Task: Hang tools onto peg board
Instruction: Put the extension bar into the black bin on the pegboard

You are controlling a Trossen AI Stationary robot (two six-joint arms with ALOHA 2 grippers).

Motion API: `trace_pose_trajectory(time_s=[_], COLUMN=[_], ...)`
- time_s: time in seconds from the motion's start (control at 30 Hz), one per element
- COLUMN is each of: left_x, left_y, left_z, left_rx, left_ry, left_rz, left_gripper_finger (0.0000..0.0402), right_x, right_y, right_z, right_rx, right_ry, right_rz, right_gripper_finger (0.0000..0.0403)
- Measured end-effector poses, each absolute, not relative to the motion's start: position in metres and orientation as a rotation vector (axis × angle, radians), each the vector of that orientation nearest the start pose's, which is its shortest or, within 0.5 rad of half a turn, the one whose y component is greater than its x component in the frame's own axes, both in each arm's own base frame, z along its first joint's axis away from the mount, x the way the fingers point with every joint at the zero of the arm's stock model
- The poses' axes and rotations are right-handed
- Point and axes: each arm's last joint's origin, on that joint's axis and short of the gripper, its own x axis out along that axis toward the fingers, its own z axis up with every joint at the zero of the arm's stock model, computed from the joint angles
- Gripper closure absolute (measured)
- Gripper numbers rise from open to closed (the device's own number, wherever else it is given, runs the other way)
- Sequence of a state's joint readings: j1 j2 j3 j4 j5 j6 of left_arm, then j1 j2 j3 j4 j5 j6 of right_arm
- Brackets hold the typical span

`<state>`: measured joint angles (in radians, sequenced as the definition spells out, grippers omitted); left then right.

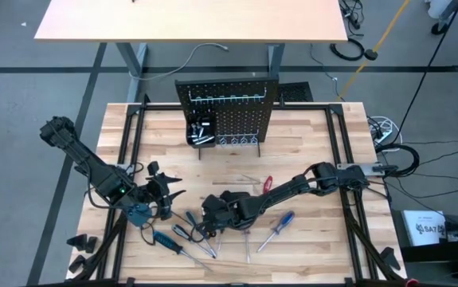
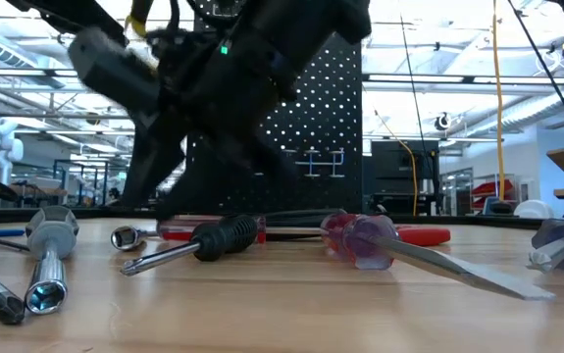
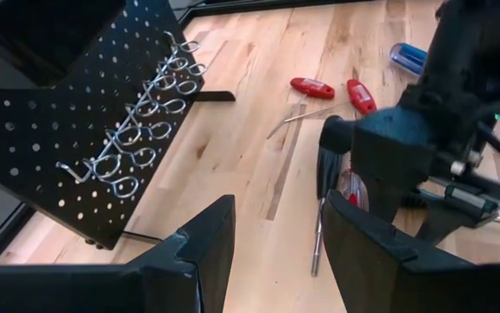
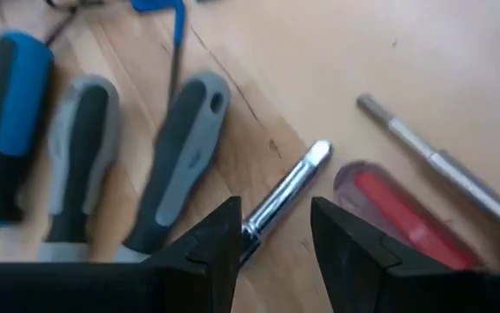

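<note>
Black peg board (image 1: 227, 114) stands far behind the tools (image 1: 213, 235) (scattered flat). Right gripper (image 1: 210, 224) hovers over them, fingers slightly apart, empty. Left gripper (image 1: 167, 199), beside, gapes wider.

A second light-wood table (image 1: 189, 20) stands on grey floor (image 1: 21, 112) beyond the worktop (image 1: 308, 143), with cables (image 1: 348, 48) trailing and ceiling lights (image 2: 458, 83) overhead.
</note>
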<state>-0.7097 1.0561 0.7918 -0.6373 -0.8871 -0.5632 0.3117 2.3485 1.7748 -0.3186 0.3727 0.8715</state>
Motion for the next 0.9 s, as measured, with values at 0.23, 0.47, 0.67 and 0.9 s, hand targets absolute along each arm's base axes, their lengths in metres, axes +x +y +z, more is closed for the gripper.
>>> trace_pose_trajectory(time_s=[0.23, 0.47, 0.67, 0.9], left_x=[0.163, 0.163, 0.163, 0.163], left_y=[-0.110, -0.110, -0.110, -0.110], left_z=[0.260, 0.260, 0.260, 0.260], left_rx=[0.105, 0.103, 0.097, 0.099], left_ry=[0.550, 0.550, 0.550, 0.551], left_rz=[0.327, 0.327, 0.327, 0.326], left_gripper_finger=[0.0228, 0.0228, 0.0228, 0.0228], right_x=[0.482, 0.475, 0.470, 0.465], right_y=[0.147, 0.145, 0.146, 0.149], right_z=[0.121, 0.115, 0.113, 0.110], right_rx=[0.501, 0.413, 0.382, 0.296], right_ry=[0.772, 0.865, 0.942, 0.988], right_rz=[-0.420, -0.426, -0.400, -0.372], right_gripper_finger=[0.0271, 0.0271, 0.0302, 0.0351])
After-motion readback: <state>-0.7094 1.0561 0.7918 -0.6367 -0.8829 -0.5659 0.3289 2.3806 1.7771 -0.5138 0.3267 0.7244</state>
